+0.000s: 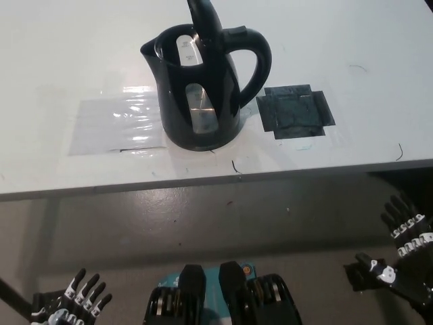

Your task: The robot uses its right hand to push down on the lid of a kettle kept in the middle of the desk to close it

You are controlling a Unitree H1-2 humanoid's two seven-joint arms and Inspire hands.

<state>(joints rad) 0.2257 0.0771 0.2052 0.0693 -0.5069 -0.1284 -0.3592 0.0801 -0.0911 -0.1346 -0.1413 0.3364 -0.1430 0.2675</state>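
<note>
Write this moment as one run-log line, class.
kettle: upright on desk | lid: raised open | right hand: open, low right, below desk edge | left hand: resting lower left

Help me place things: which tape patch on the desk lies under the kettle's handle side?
The black tape patch, right of the kettle by its handle; the clear patch lies on the spout side.

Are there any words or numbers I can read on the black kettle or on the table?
None can be read.
Black plastic kettle with its lid up: no words or numbers show; the window on its side shows only glare.
Black tape patch on the white desk: no writing.
Shiny clear tape patch: blank.
Small pen-like squiggles on the desk: too small to tell if they are letters.
</note>
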